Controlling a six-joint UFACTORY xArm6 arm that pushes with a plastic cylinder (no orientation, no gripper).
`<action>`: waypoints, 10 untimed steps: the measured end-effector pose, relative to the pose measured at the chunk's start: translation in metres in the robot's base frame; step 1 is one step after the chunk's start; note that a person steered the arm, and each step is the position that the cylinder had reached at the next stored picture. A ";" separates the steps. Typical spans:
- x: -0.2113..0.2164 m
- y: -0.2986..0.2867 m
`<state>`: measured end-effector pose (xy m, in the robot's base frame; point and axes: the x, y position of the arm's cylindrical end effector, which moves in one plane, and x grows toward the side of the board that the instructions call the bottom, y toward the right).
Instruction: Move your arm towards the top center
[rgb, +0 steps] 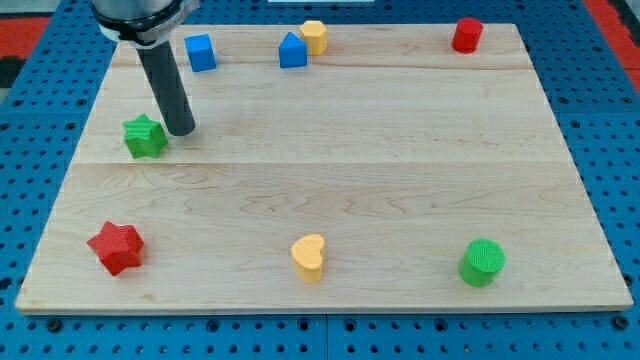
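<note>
My tip (181, 130): just right of the green star (145, 136).
Top centre: blue block (292, 50), yellow block (314, 37) stand there.
Between: bare tabletop (340, 150).

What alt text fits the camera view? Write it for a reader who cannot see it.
My tip rests on a wooden board at the view's left, right beside a green star block. Along the top sit a blue cube, a blue house-shaped block, a yellow block and a red cylinder. Along the bottom lie a red star, a yellow heart and a green cylinder.

My tip (182, 130) — down, rod upright
</note>
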<state>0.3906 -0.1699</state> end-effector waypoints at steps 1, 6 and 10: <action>0.000 0.000; -0.085 0.210; -0.085 0.218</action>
